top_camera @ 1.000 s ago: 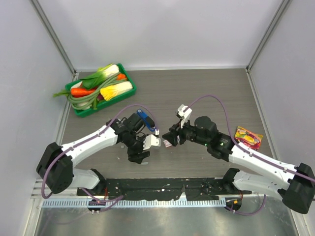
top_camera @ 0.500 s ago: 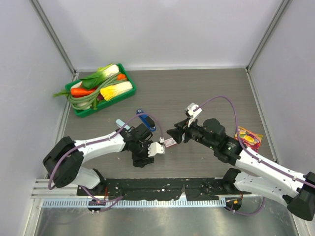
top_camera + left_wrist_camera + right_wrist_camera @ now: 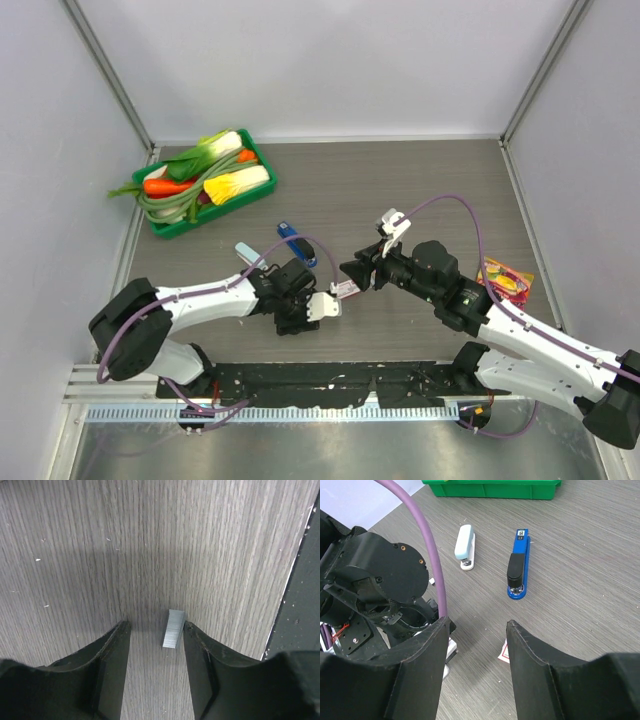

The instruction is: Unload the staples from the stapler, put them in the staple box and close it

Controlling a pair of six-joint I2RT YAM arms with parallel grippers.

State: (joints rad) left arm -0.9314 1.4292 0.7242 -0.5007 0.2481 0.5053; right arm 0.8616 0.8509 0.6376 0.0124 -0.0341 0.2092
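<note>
On the grey table [image 3: 200, 540] the staples [image 3: 173, 628] are lying loose between the left fingers [image 3: 112, 655], which are standing apart around the strip, while the right fingers [image 3: 532, 655] are hanging spread and empty and the blue stapler [image 3: 518, 565] is resting at ten o'clock of them, so the unloading is looking nearly finished.

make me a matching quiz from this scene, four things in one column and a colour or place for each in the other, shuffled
Things:
1. staples
2. longer stapler
3. tray
4. packet

Colour or place:
a. green, at the far left
b. blue and black
c. yellow and red, on the right
d. lying flat between the fingers of the left tool

Pairs: 1-d, 2-b, 3-a, 4-c
</note>
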